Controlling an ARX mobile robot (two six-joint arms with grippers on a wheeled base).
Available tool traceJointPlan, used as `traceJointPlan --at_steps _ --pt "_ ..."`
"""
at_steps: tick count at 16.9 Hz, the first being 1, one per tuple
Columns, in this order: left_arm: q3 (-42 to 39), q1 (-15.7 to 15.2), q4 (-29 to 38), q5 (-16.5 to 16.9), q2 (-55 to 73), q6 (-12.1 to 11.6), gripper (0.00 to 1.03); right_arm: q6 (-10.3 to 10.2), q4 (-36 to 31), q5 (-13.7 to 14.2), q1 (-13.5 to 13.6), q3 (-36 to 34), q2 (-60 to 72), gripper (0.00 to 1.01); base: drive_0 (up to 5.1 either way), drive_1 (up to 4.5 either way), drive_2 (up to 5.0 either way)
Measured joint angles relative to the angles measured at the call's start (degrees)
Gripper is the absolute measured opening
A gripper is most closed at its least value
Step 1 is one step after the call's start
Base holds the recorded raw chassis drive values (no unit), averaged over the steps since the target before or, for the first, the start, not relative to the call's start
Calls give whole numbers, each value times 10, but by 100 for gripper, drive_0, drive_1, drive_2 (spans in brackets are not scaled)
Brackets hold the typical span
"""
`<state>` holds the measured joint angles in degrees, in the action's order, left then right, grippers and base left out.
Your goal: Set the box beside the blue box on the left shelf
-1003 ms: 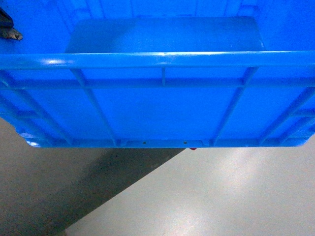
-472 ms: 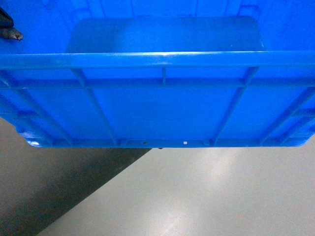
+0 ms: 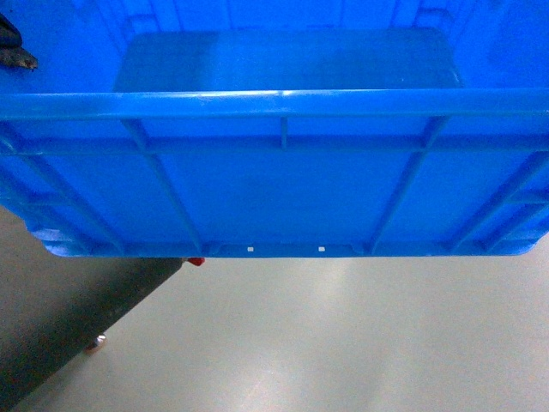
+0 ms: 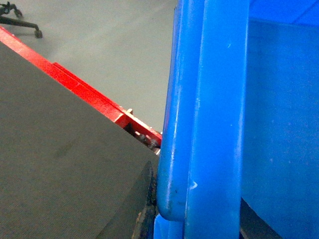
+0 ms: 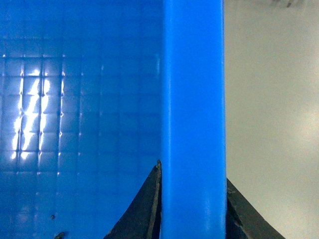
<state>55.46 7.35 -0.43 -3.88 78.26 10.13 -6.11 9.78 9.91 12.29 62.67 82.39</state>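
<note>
The box point(image 3: 274, 197), a big bright-blue ribbed crate, fills the upper half of the head view and hangs above the floor. In the left wrist view my left gripper point(image 4: 199, 219) is shut on the box's thick rim point(image 4: 214, 99), with a dark finger point(image 4: 147, 209) against the rim's outer side. My right gripper point(image 5: 192, 209) is shut on the opposite rim point(image 5: 192, 99), one black finger point(image 5: 144, 204) inside the box and the other outside. A dark bit of the left gripper shows at the head view's top left. The left shelf and the other blue box are out of view.
A dark grey flat surface point(image 3: 60, 318) lies at lower left under the box's corner, edged by a red tubular frame point(image 4: 75, 84). A small metal foot point(image 3: 97, 342) stands on the floor by it. Pale grey floor point(image 3: 360, 335) spreads below and to the right. A wheeled black base point(image 4: 20, 22) stands far off.
In the head view the dark surface has slid left, from reaching past mid-frame to only the lower-left corner. The box keeps its place in the view, held by both grippers.
</note>
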Motion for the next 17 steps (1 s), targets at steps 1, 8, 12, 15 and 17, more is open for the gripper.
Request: traceJointPlan --at_steps 1,8,12,15,17 --pt "0 0 0 0 0 0 20 0 0 0 0 0 0 22 -169 -169 -169" --pt "0 0 0 0 0 0 20 0 0 0 0 0 0 22 -169 -169 -169" --pt "0 0 0 0 0 0 20 0 0 0 0 0 0 22 -167 -167 -167" --pt "0 0 0 0 0 0 20 0 0 0 0 0 0 22 -159 -159 -159" --pt "0 0 0 0 0 0 20 0 0 0 0 0 0 22 -164 -164 -164"
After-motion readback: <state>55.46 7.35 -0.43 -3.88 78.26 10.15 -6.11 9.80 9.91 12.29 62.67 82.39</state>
